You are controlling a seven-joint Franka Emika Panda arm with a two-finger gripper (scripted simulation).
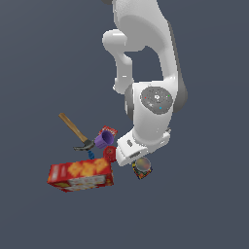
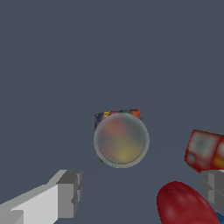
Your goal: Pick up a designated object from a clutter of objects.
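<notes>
The small square-sided, many-coloured container with a see-through greyish lid stands upright on the dark grey floor [image 1: 204, 204]. Its long axis is vertical and its round lid faces straight up at the wrist camera. No edge or corner of the floor shows, so I place the container by its neighbours: it sits at the exterior view's right end of the clutter, just beside the small red round thing [image 1: 110, 153] and apart from the big red cracker box [image 1: 81, 175].

The white arm's gripper [image 2: 135, 192] hovers above the container with its two grey fingers [image 2: 69, 192] spread wide and nothing between them. In the wrist view the container [image 2: 121, 139] lies off the line joining the fingertips, not between them.

Risks from here, as I judge them:
- Descending without re-centring could bring a finger down on the lid or let the pads close beside the container and tip it.
- The far finger is close to the small red round thing [image 2: 186, 203], with the big red cracker box near; a finger may catch either and drag the clutter.
- The container's corners can slip from flat pads if it is gripped off its centre line.

The purple cup [image 1: 104, 140] and wooden-handled hammer [image 1: 75, 131] lie further away, past the red round thing from the container.
</notes>
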